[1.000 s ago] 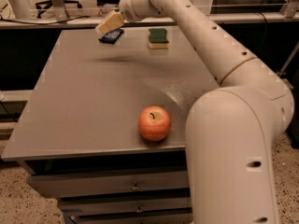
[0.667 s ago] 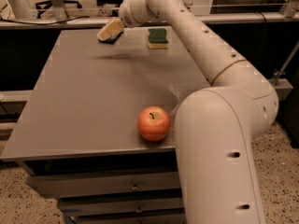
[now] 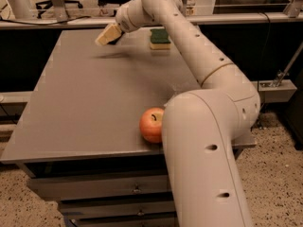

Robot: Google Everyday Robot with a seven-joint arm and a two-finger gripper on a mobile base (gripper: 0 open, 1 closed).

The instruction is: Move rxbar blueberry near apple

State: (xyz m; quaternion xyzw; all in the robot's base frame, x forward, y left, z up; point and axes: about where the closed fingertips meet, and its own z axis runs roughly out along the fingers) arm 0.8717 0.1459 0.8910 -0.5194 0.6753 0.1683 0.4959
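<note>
My gripper [image 3: 109,35] hangs over the far end of the table [image 3: 85,103], open above the rxbar [image 3: 116,40], just a dark sliver showing. Apple [image 3: 151,125] sits at the near edge, sponge [image 3: 160,38] at the back.

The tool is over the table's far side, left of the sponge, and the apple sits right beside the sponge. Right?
No. The camera view shows the apple at the near edge of the table, well away from the sponge. The tool is over the far side, left of the sponge.
</note>
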